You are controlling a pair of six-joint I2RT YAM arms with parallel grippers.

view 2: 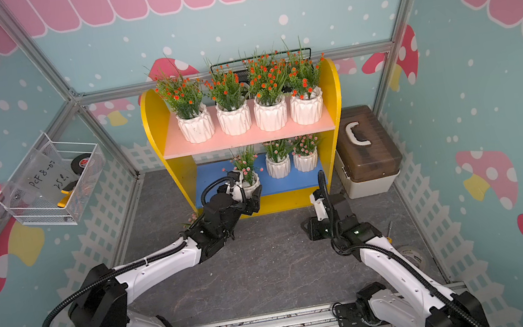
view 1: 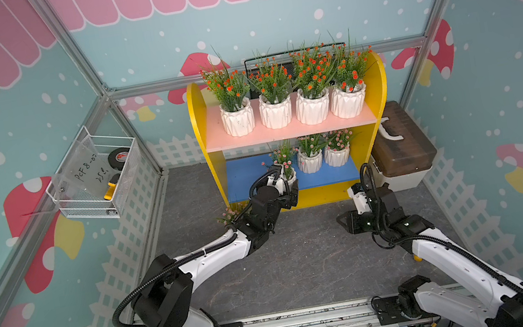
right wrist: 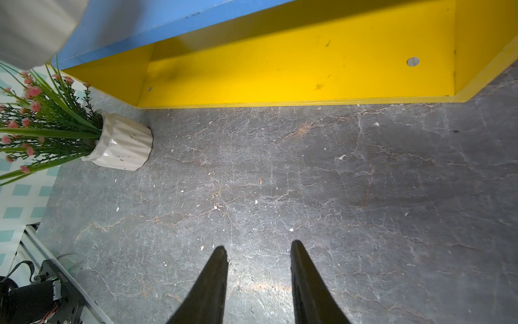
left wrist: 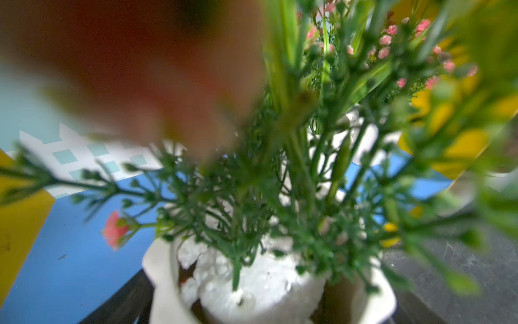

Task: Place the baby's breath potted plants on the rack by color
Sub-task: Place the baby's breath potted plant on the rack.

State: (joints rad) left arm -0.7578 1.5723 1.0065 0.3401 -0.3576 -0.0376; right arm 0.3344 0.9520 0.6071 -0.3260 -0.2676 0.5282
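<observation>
The rack (view 1: 197,117) holds several orange-red potted plants (view 1: 275,116) in a row on its pink upper board (view 1: 283,132). Two pink-flowered plants (view 1: 310,162) (view 1: 337,156) stand at the right of the blue lower board (view 1: 245,181). My left gripper (view 1: 288,186) is shut on another pink-flowered plant (view 1: 290,176) at that board's front edge; its foam-filled pot (left wrist: 266,280) fills the left wrist view. One more pink plant (right wrist: 123,146) sits on the floor by the rack's left front corner, mostly hidden behind my left arm in both top views. My right gripper (right wrist: 259,246) is open and empty, low over the floor before the rack's right end.
A brown-lidded storage box (view 1: 400,149) stands against the rack's right side. A white wire basket (view 1: 95,180) with tape hangs on the left wall. A black wire basket (view 1: 283,61) sits behind the rack. The grey floor (view 1: 304,264) lies between the arms.
</observation>
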